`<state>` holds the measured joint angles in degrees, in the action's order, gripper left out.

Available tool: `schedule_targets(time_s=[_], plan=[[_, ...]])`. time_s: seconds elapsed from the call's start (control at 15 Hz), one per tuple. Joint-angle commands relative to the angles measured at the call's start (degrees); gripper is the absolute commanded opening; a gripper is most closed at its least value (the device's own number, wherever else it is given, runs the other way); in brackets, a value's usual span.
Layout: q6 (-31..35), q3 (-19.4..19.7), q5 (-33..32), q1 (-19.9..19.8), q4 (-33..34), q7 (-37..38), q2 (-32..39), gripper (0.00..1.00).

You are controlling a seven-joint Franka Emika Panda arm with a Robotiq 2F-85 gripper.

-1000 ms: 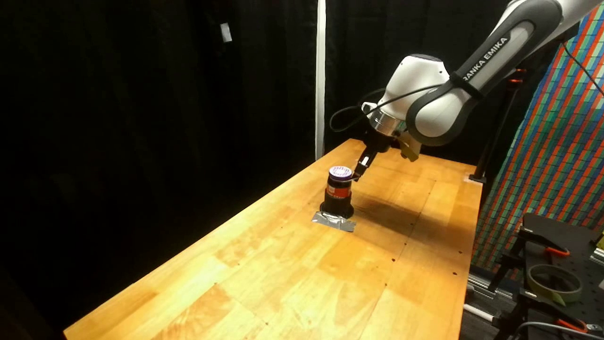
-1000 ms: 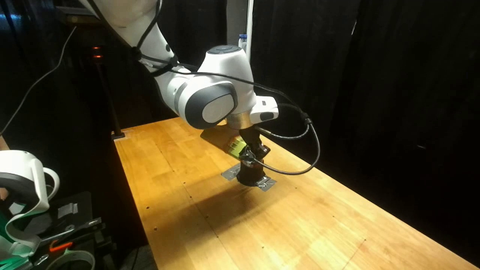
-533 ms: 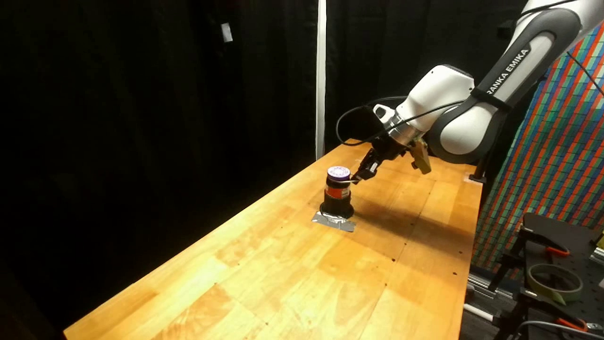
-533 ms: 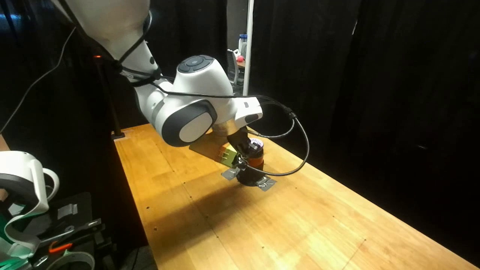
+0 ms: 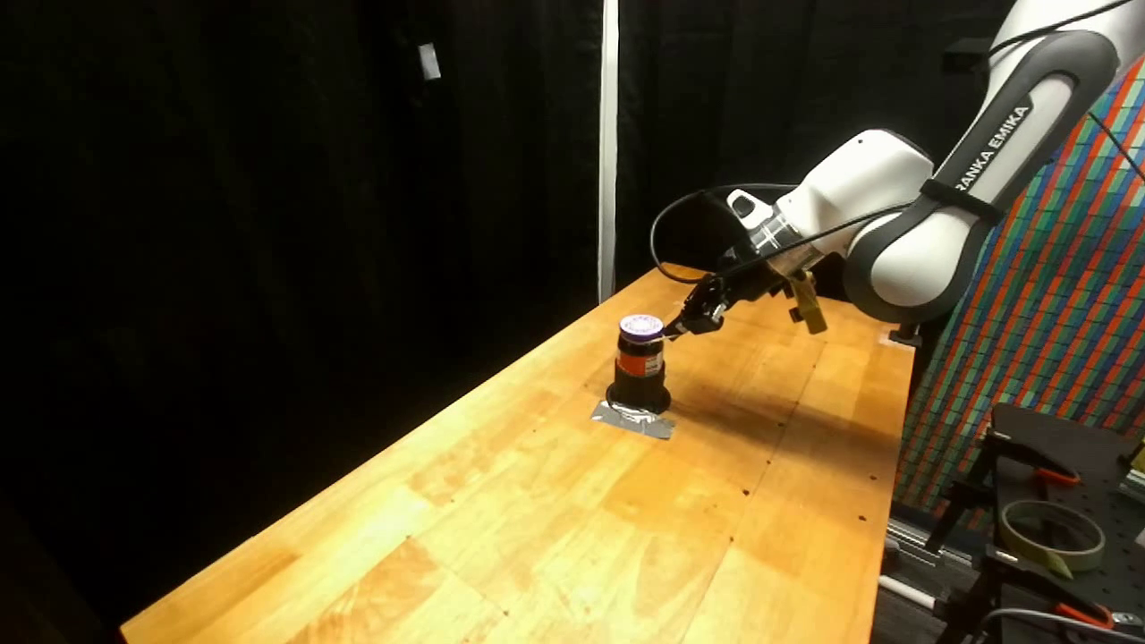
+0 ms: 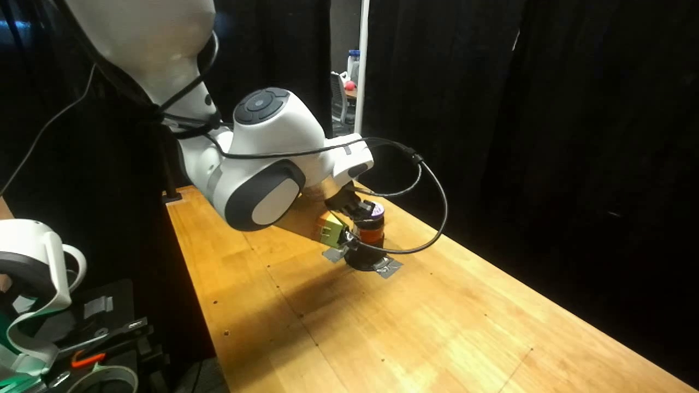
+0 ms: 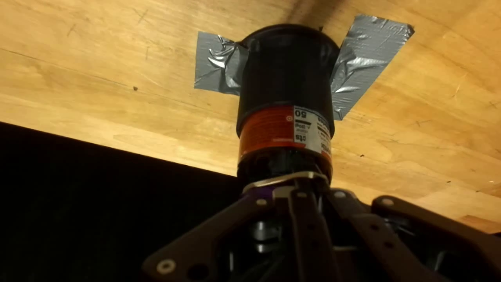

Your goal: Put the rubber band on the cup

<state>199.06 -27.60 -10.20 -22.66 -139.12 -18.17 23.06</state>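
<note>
The cup (image 7: 287, 78) is a dark upright cylinder with an orange-red stripe and a pale, purple-edged top. It stands on the table in both exterior views (image 5: 639, 365) (image 6: 371, 234). The rubber band (image 7: 276, 181) is a pale band across the cup's upper part, just at its purple edge; its far side is hidden. A short pale stretch of it (image 5: 666, 338) runs to the fingertips. My gripper (image 7: 313, 188) is beside the cup's top, tilted, its fingers close together at the band. In the exterior views the gripper (image 5: 674, 331) (image 6: 365, 210) is at the cup's rim.
Grey tape pieces (image 7: 368, 58) (image 7: 217, 64) hold the cup's base to the wooden table (image 5: 572, 510). A cable loop (image 6: 445, 213) hangs from the wrist past the cup. A black side stand (image 5: 1064, 438) with a tape roll (image 5: 1051, 537) is beyond the table's edge.
The arm has leaned back and lower, tilting the wrist nearer to level. The fingertips stay near the cup's top, which now shows more openly. The cup has not moved.
</note>
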Motion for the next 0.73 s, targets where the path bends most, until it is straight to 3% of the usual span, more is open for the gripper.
schedule_targets(time_s=[0.0,0.33,0.4,0.47,0.53,0.67], plan=[[9.6,-1.7,-3.9,-2.7,-2.0,-0.7,1.1,0.06],[19.0,-1.1,-8.1,-3.4,-3.7,-0.3,2.9,0.06],[20.6,6.6,-13.4,2.9,-3.4,5.8,1.8,0.06],[17.5,-0.3,-11.6,-3.6,-4.1,2.6,2.1,0.32],[14.5,-0.3,-14.7,-4.5,-4.0,6.0,1.4,0.32],[6.0,-2.4,-18.2,-7.8,-4.5,10.0,-1.1,0.45]])
